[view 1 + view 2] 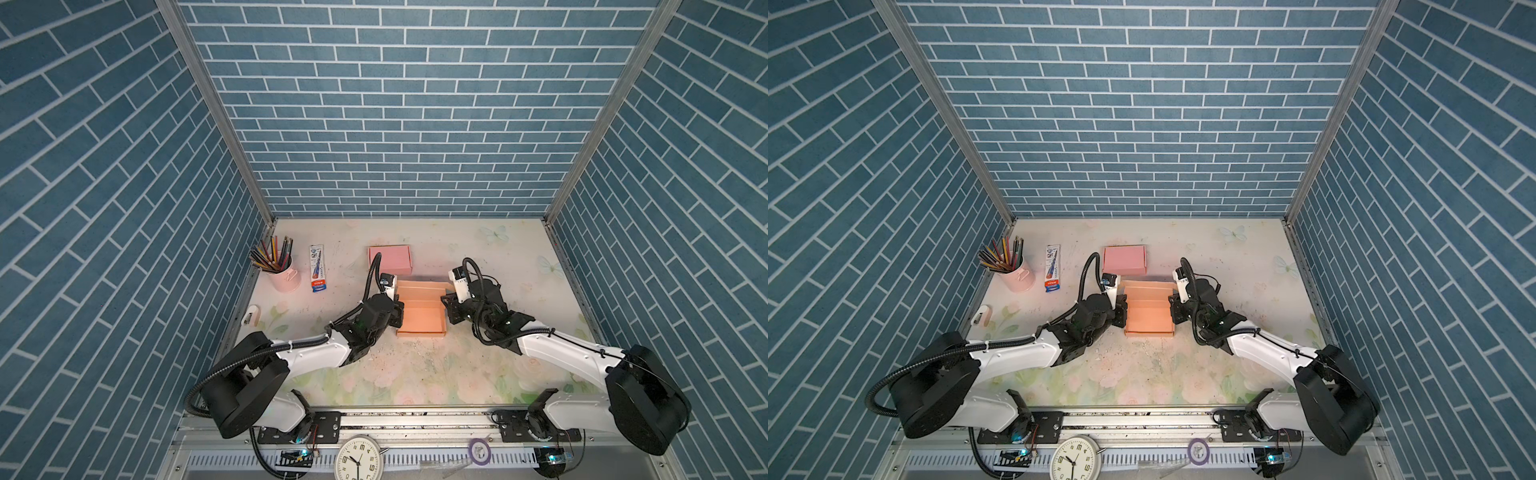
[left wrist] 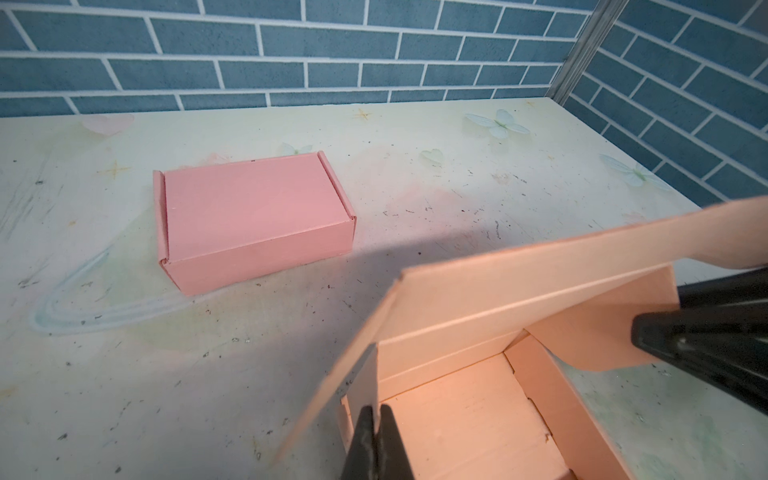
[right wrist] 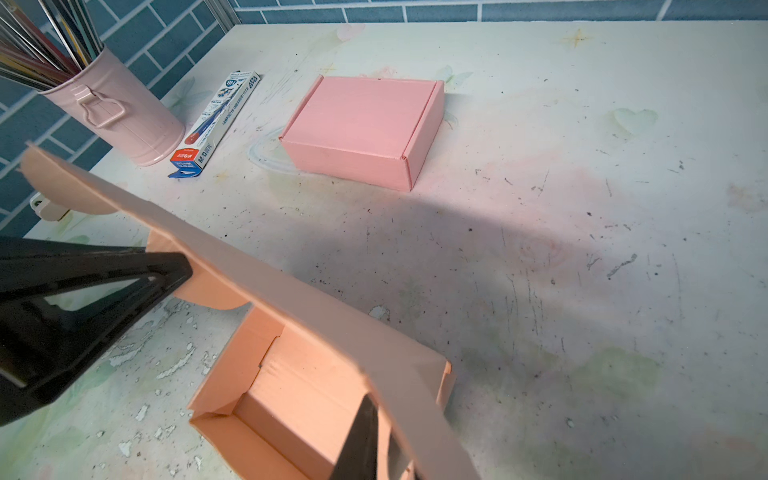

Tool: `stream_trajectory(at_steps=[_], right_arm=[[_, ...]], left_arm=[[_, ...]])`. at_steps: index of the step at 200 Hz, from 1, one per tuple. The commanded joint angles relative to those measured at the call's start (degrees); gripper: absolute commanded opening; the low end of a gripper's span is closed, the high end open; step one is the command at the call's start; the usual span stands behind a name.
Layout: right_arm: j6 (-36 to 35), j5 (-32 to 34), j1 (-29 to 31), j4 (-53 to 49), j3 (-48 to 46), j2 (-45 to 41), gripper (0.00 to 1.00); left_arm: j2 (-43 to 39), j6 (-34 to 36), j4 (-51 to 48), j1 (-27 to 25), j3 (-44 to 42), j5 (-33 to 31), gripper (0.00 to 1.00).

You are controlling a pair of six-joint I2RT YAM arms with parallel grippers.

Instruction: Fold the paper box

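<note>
Both arms reach in low from the bottom corners and meet mid-frame at the orange paper box [image 1: 420, 316], with the left gripper [image 1: 398, 308] pinched tight on its left lid flap, the right gripper [image 1: 447, 300] nipped narrow on the right flap, and the lid tilted half up.

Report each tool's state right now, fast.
Left tool: shut, pinching one side flap of the orange paper box lid.
Right tool: slightly open on the lid's opposite side flap.
</note>
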Motion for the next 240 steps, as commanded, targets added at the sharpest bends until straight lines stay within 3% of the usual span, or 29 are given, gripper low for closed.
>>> stream_trajectory(at_steps=[1,90,176,240], right_arm=[[2.0,-0.8,0.7,1.7,-2.0,-1.8,0.18],[2.1,0.3,3.6,5.5,-5.2,-2.8,0.17],[1.6,4.0,6.2,8.0,-10.4,-5.4,0.17],[1.0,4.6,6.9,9.0,-12.2,-5.6,0.17]], left_arm=[[-0.7,-3.7,-3.5,-1.6,1.2,-1.4,0.0],[0.6,-3.9,1.5,-9.9,-3.8,-14.1,0.0],[2.7,-3.3,12.6,-16.0,-10.9,-21.0,0.0],[5.1,-5.6,14.5,-19.6,-12.2,-24.5,0.0]])
